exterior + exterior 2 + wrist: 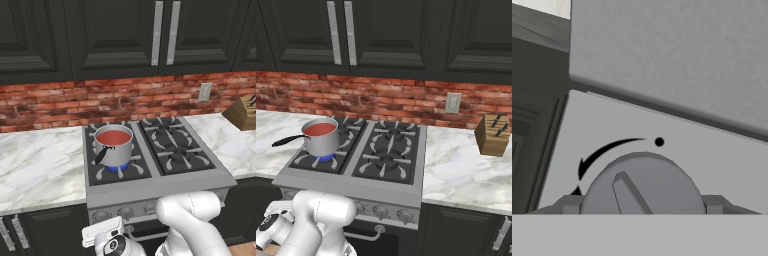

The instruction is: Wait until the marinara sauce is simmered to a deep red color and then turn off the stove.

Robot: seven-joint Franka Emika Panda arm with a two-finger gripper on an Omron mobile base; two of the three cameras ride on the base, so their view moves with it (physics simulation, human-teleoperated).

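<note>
The sauce (113, 137) fills a pan (114, 148) on the stove's (160, 182) front left burner, over a blue flame. Below that front edge, the gripper (642, 204) stands spread, one finger on each side of a round knob (643, 184).

My claw (641, 210) sits right at a grey knob (643, 185), one fingertip on each side of it, the knob between. On the stove (165, 181), the saucepan (114, 145) blocks the front left burner; the right burners (175, 142) stand open.
</note>
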